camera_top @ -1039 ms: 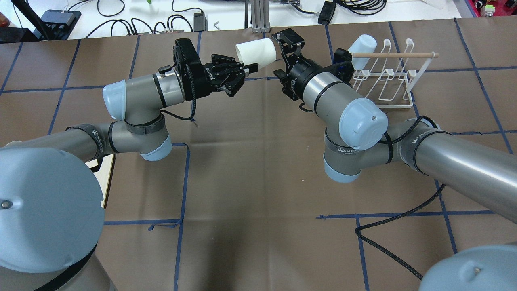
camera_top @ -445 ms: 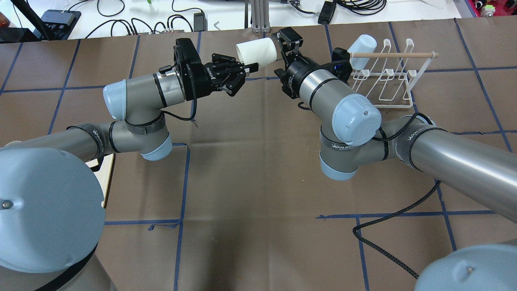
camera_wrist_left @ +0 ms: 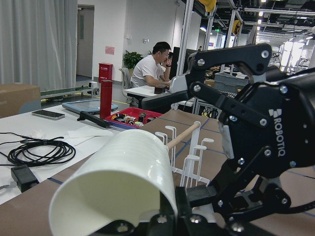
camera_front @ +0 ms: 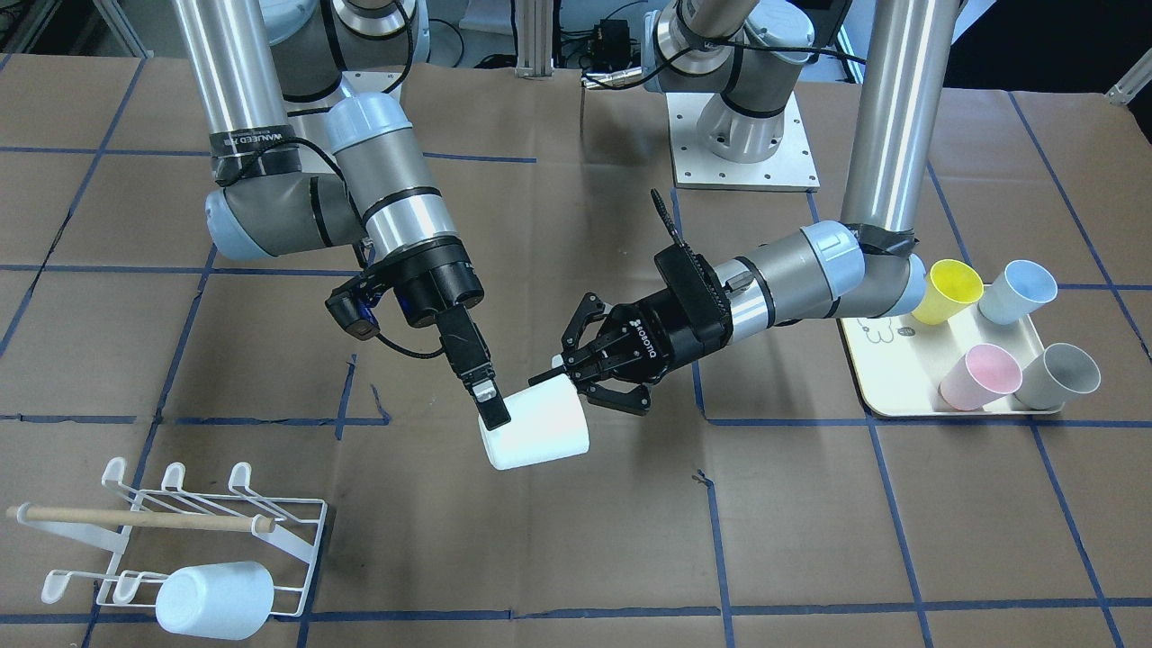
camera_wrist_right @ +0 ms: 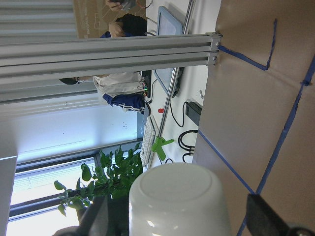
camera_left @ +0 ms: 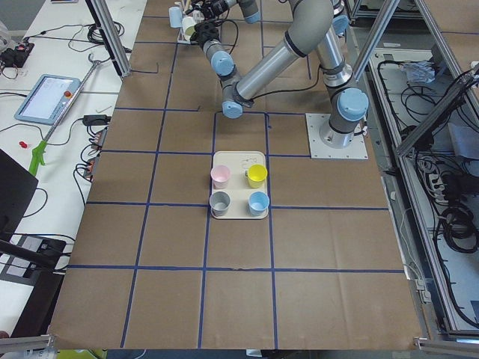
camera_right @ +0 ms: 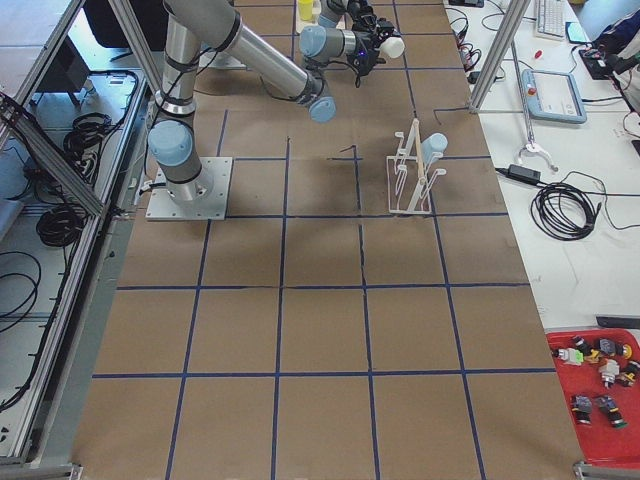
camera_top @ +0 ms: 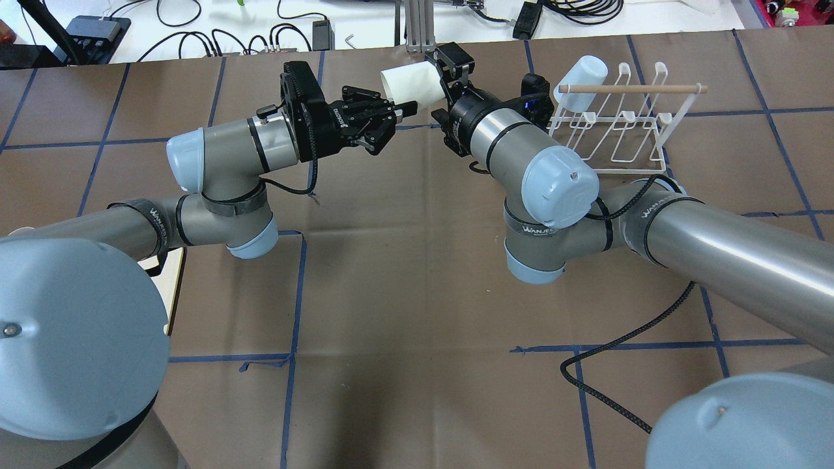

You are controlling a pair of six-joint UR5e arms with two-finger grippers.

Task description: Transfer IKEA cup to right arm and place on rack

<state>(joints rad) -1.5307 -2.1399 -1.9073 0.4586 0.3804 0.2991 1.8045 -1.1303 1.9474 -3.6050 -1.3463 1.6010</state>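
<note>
The handover is only starting: the left pincer (camera_front: 565,371) is clamping the rim of the white plastic cup (camera_front: 538,434) above the surface, the right pincer (camera_wrist_right: 182,221) is straddling its base with fingers apart, and the white wire rack (camera_front: 135,519) is waiting.

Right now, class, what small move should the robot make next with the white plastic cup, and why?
Probably close the right gripper on the white plastic cup. Its fingers stand apart on either side of the cup's closed end, while the left gripper pinches the rim, holding it sideways above the table. Releasing should wait until then.
</note>
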